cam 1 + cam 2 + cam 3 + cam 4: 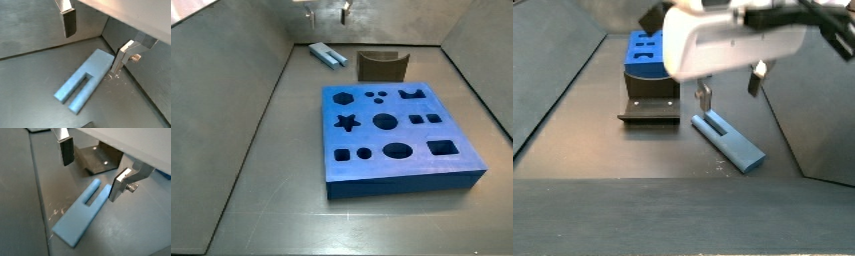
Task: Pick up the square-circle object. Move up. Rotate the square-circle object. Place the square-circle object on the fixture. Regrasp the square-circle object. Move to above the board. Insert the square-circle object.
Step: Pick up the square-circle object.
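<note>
Square-circle object point(85, 80), a slim light-blue slotted peg, is lying flat on the grey floor near the back wall, just beside the fixture point(381, 66), a dark olive-brown notched block, and apart from it in a side view point(728, 137). Hovering above the peg, the gripper point(93, 165) is spreading its flat silver fingers point(69, 20) wide with nothing between them. Nearer the front, the thick bright-blue board point(393, 138) with dark shaped cut-outs is resting well apart from the peg.

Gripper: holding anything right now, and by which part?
Nothing held. The gripper hangs open above the square-circle object, which lies flat on the floor; its fingers are clear of it.
</note>
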Available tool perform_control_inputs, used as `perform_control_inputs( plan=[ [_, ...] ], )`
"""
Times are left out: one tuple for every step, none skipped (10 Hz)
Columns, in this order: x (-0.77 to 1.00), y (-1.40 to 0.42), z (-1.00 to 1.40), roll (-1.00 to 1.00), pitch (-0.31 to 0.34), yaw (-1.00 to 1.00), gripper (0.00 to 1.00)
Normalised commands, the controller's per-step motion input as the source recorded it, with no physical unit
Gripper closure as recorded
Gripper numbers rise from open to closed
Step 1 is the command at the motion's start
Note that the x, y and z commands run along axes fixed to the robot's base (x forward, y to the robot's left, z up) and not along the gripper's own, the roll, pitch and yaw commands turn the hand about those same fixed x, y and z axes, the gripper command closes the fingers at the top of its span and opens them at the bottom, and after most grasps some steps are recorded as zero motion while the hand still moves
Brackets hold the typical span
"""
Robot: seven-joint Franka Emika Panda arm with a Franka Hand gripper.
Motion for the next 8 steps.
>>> perform_control_inputs(
  plan=[
    [-0.05, 0.34, -0.12, -0.50, 0.000, 0.09, 0.00],
    [0.00, 0.15, -0.35, -0.39, -0.053, 0.20, 0.00],
    [0.00, -0.03, -0.64, -0.19, -0.094, 0.16, 0.00],
    [0.03, -0.18, -0.97, 0.00, -0.011, 0.16, 0.00],
    [0.01, 0.00, -1.00, 0.00, -0.034, 0.21, 0.00],
    [-0.01, 0.21, -1.00, -0.05, -0.066, 0.22, 0.00],
    [-0.03, 0.27, -0.93, -0.09, -0.081, 0.23, 0.00],
    [0.00, 0.22, -0.85, -0.13, -0.090, 0.25, 0.00]
  ],
)
